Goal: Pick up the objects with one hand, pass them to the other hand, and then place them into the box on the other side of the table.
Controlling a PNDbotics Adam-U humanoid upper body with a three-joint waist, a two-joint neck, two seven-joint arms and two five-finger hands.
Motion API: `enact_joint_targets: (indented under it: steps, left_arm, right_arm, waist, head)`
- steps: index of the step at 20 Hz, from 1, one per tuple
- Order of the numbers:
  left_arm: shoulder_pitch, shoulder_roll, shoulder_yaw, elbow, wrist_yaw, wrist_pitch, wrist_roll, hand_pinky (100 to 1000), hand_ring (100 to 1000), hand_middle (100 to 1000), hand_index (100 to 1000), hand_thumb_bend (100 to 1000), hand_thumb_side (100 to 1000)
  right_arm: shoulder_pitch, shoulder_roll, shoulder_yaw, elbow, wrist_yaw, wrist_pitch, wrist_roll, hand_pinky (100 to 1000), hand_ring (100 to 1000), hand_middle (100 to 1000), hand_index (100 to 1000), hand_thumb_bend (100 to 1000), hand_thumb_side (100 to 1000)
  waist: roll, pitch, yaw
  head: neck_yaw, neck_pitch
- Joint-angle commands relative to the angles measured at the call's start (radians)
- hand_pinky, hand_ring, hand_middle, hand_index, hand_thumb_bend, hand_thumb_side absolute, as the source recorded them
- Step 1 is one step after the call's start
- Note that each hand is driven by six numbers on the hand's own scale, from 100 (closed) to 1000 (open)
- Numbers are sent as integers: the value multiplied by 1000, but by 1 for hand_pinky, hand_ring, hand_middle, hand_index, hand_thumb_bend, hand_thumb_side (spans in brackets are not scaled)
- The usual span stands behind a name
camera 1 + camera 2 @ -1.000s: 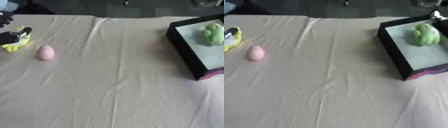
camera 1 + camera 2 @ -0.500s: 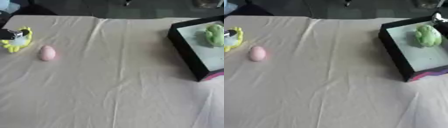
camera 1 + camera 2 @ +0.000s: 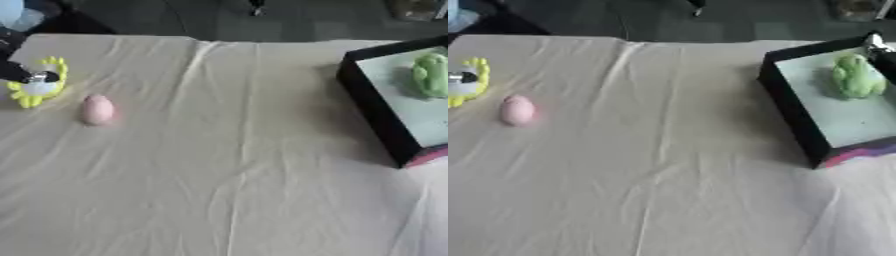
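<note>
A yellow frilled toy with a white middle [image 3: 35,89] lies on the cloth at the far left. A dark finger of my left hand [image 3: 19,73] reaches in from the left edge, and its silver tip hangs above the toy. A pink egg [image 3: 97,109] lies just right of the toy, apart from it. A black box [image 3: 791,106] with a pale floor stands at the right, and a green toy [image 3: 855,76] lies inside it. A small part of my right hand [image 3: 880,51] shows above the box's far right rim.
A beige wrinkled cloth [image 3: 236,165] covers the table. Beyond its far edge the floor is dark. A pink and purple strip [image 3: 859,151] marks the box's near corner.
My left hand has drawn back toward the left edge, so less of it covers the yellow toy. The toy, the egg and the box have stayed in place.
</note>
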Motion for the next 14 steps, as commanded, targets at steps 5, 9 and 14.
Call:
enact_joint_targets:
  steps: [5,9,14]
  left_arm:
    - [-34,23,35,76,-121,34,22,838,835,776,869,765,288]
    - [-28,20,46,116,-159,64,65,835,834,777,863,748,273]
    - [-24,15,51,144,-156,68,77,835,833,774,854,723,292]
  right_arm:
    - [-17,-11,1,-13,6,-4,8,999,943,911,936,100,645]
    - [-11,-11,1,-11,6,-4,8,999,942,909,935,100,647]
    - [-10,-10,2,-12,5,-5,9,999,940,908,934,100,648]
  waist:
    - [-5,-12,-4]
    - [-5,-10,-7]
    - [-6,-7,-7]
  head:
    - [20,-14]
    - [44,-14]
    - [62,-17]
